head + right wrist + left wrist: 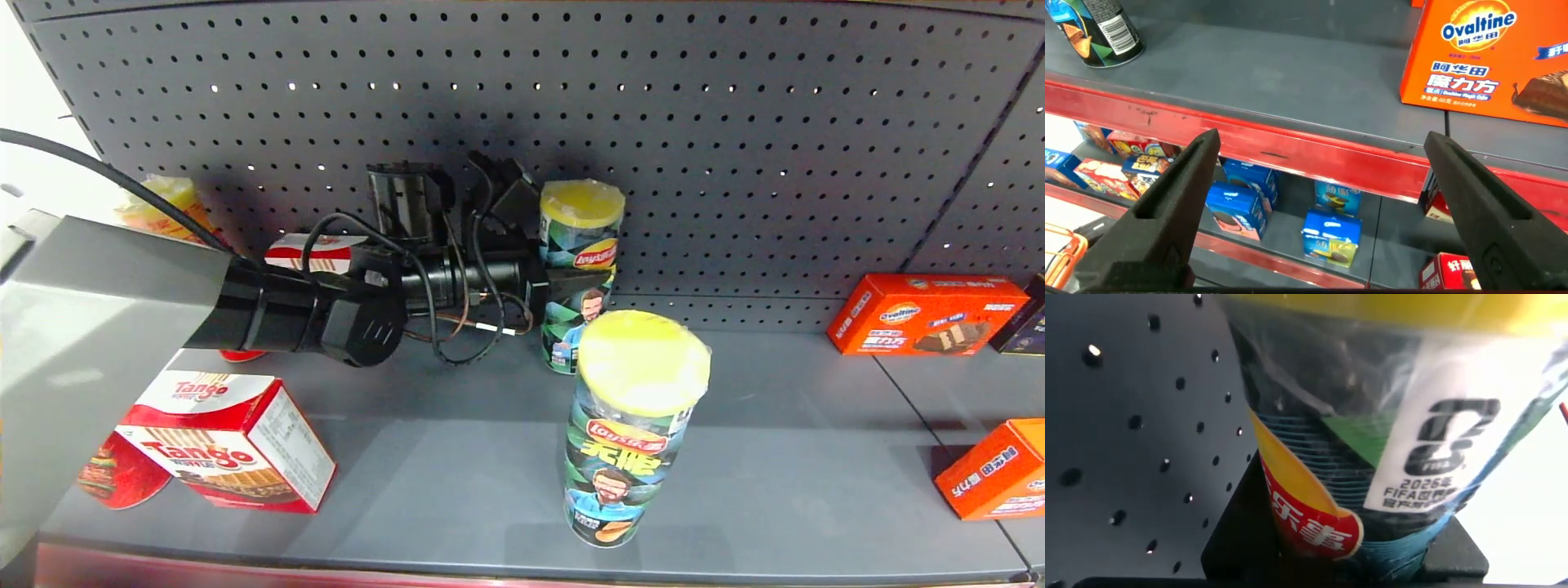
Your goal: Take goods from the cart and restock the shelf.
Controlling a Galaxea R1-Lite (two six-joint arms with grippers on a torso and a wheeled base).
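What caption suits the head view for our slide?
Left gripper, jaws partly open, holds the back chip can; front chip can stands free.

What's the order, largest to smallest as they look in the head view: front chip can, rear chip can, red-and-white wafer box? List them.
1. front chip can
2. red-and-white wafer box, nearly as large
3. rear chip can, partly behind the left gripper; same kind as the front can, only farther off

Front chip can [629, 433], rear chip can [581, 245]: yellow lids, green-black-teal print, red-yellow logo.
Wafer box [233, 445]: red, white.
Right-hand box [927, 314]: orange.
Pegboard [735, 122]: grey, dotted hole grid.
Lower-shelf boxes [1241, 208]: some blue, some red, possibly white-accented.
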